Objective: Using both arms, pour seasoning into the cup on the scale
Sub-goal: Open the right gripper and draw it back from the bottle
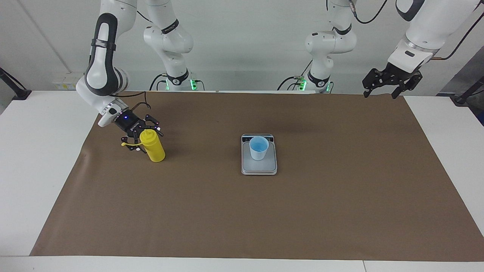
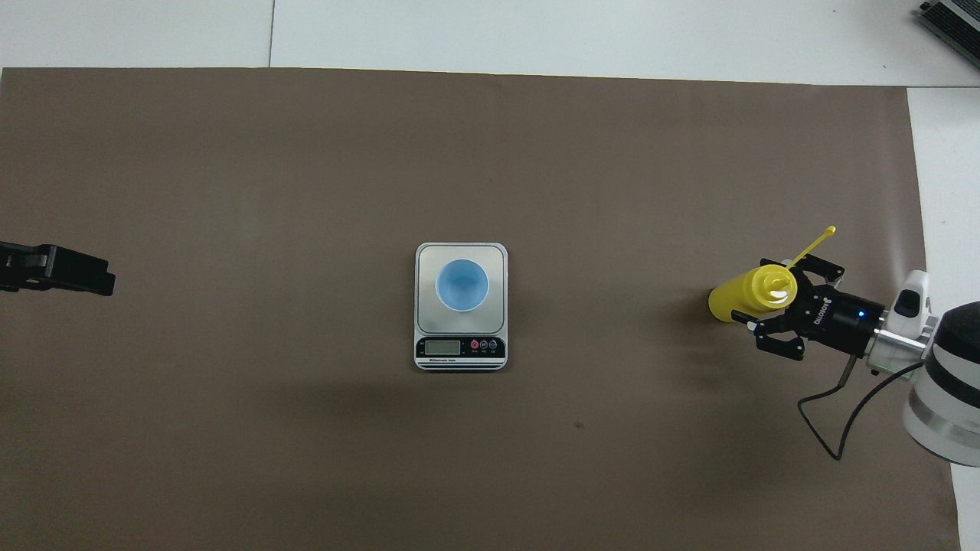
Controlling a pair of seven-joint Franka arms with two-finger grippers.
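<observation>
Toward the right arm's end of the brown mat [image 1: 227, 211], the yellow plastic squeeze bottle [image 1: 152, 148] stands on its base, slightly tilted, with the right gripper [image 1: 144, 136] open around its neck. Closing so high could let the bottle swing or slip, I judge, and its dangling cap tether [image 2: 813, 245] could snag a finger. Open mat lies between the bottle and the small light-blue plastic cup [image 1: 258, 147] on the flat silver-grey scale [image 1: 259, 168] at the centre. Well apart from both, the left gripper [image 1: 391, 81] waits with its fingers spread, empty, over the mat's side edge.
</observation>
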